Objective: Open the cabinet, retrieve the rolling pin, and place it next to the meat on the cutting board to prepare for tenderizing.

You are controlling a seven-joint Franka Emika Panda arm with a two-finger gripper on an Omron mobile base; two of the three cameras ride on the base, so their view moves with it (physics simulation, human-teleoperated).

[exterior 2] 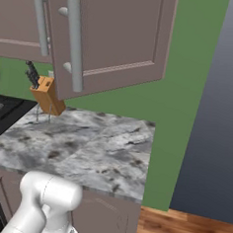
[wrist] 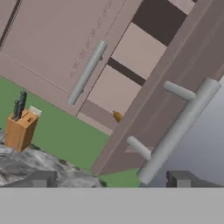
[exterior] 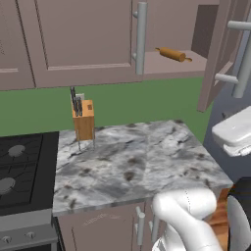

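The cabinet's [exterior: 166, 29] right door [exterior: 220, 54] stands swung open, its long grey bar handle [exterior: 242, 59] facing out. Inside, on the bottom shelf, lies the orange-brown rolling pin [exterior: 172, 54]. The right base view looks at the open door [exterior 2: 120, 34] and its handle [exterior 2: 74, 43] from the front. In the hand view my gripper [wrist: 111, 180] is open, its fingertips [wrist: 40, 178] wide apart with nothing between them, just below and in front of the door handle [wrist: 177, 131]. One end of the rolling pin [wrist: 117, 116] peeks past the door's edge. The meat and the cutting board are out of view.
A wooden knife block [exterior: 83, 120] stands at the back left of the grey marble counter [exterior: 132, 162]. A black stove [exterior: 22, 166] adjoins the counter on the left. The neighbouring wall cabinet door is shut, with its own handle [exterior: 141, 37]. Base cabinets [exterior: 108, 228] sit below.
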